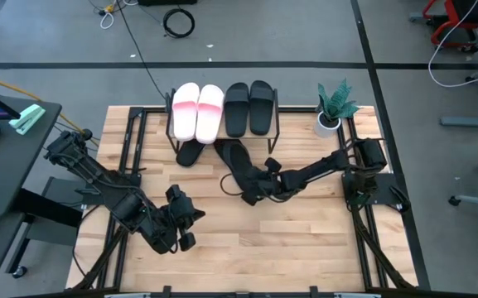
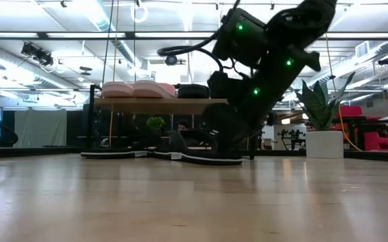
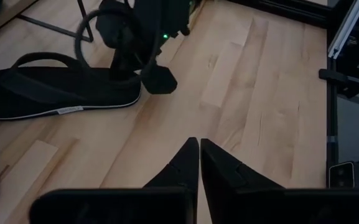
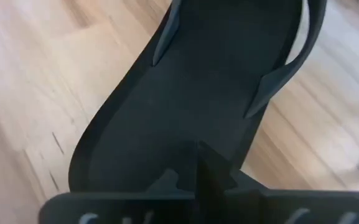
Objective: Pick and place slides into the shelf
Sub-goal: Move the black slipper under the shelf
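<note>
My right fingers (image 4: 204,171) are shut over the near end of a black slide (image 4: 223,81) lying flat on the counter (image 1: 305,223) in front of the shelf (image 1: 222,124). My left fingers (image 3: 198,163) rest pressed together, well apart from it. The overhead view shows two pink slides (image 1: 197,110) and two black ones (image 1: 248,108) atop the shelf.
</note>
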